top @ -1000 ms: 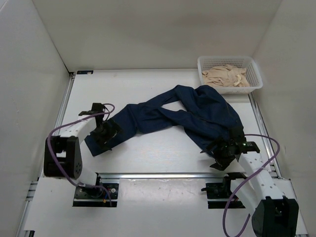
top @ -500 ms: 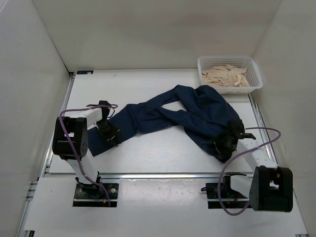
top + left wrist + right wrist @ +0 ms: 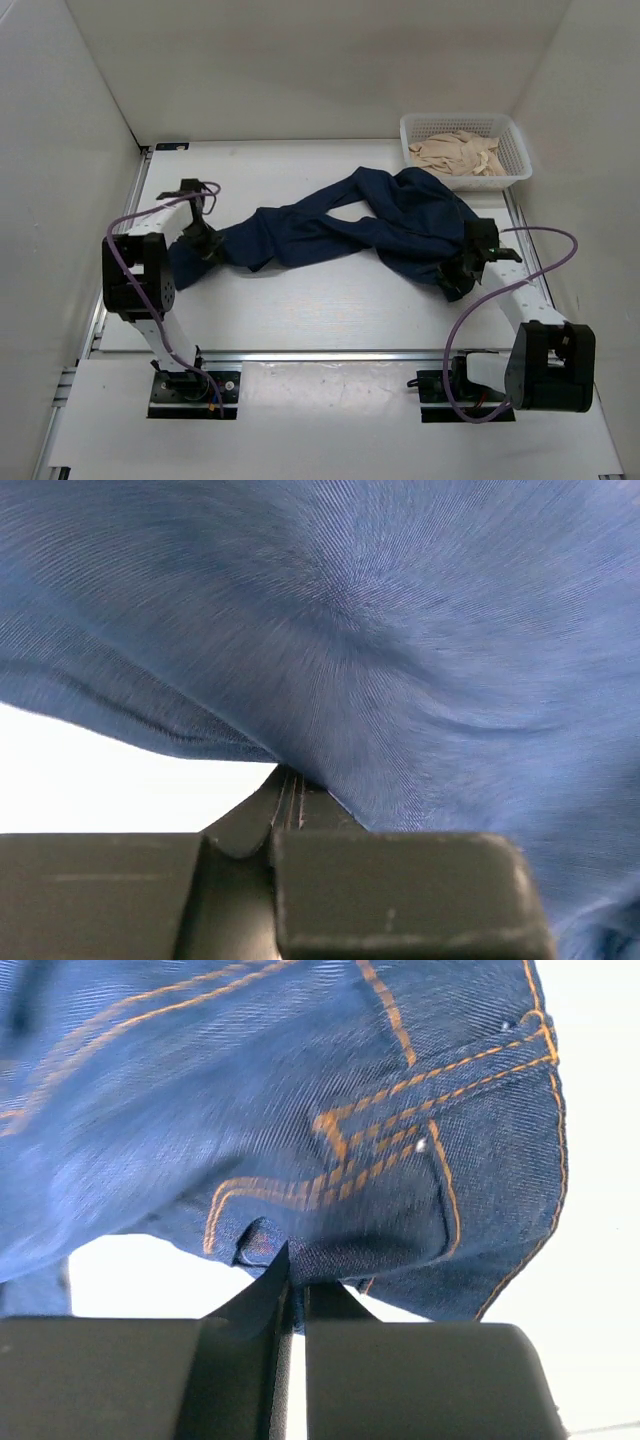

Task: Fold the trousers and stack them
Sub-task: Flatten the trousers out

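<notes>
from above: one white basket [image 3: 468,181] at the far right corner holds one beige cloth [image 3: 457,152]; one pair of trousers [image 3: 350,230] sprawls across the table [image 3: 330,310].
left wrist: left gripper [image 3: 290,792] pinched onto a trouser leg.
right wrist: right gripper [image 3: 291,1272] clamped onto the orange-stitched edge.

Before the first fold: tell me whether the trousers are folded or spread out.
Unfolded: the trousers sprawl loosely across the table, legs overlapping and rumpled, with no neat fold.

A robotics lab test cell: plain white panels [image 3: 300,70] box in a white table [image 3: 330,300] (bare aluminium rails [image 3: 330,354] cross the lower frame), with a cabled left arm [image 3: 135,280] and right arm [image 3: 545,350] bolted there.
</notes>
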Controlling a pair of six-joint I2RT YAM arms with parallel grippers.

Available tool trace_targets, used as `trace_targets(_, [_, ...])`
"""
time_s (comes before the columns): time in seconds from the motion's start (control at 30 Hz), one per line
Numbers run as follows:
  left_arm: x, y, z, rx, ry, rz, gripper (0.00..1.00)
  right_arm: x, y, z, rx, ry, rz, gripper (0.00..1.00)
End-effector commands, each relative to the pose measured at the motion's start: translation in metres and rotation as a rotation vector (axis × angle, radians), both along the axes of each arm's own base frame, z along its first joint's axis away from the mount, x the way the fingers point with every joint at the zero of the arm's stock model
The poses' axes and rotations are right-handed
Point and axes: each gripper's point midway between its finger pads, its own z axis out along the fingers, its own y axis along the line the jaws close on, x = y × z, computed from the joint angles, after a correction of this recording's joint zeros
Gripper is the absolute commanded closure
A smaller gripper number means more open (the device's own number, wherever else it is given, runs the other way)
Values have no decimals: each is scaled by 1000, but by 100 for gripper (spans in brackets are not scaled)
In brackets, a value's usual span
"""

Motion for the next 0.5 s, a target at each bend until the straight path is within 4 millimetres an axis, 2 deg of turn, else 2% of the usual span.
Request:
trace_targets(0.0, [37,39,61,94,-198,30,90,33,-12,43,-79,-147,21,100])
trace_targets(0.03, [54,50,87,104,-270,50,90,53,-14,64,-87,-206,14,100])
trace_targets(0.07, [65,57,102,113,-315,54,90,66,-17,71,-95,-213,16,100])
trace_targets(0.13, [77,69,126,98,-351,87,90,90,-22,98,-104,-251,10,100])
trace_targets(0.17, [96,77,152,106,-415,101,90,121,-27,137,-116,-323,10,100])
trace_targets(0.23, [107,89,177,112,-453,115,90,138,-31,173,-151,-354,36,100])
trace_targets(0.27, [112,99,202,115,-494,136,90,158,-32,215,-164,-439,41,100])
trace_targets(0.33, [113,111,225,132,-536,152,90,160,-39,246,-216,-475,44,100])
trace_targets(0.37, [109,124,239,147,-553,172,90,162,-40,270,-226,-524,47,100])
trace_targets(0.4, [103,130,257,156,-596,179,90,159,-43,282,-250,-552,41,100])
trace_targets(0.43, [98,136,265,157,-616,195,90,146,-47,297,-278,-583,30,100])
trace_targets(0.47, [91,142,271,159,-631,204,90,138,-50,304,-290,-601,18,100])
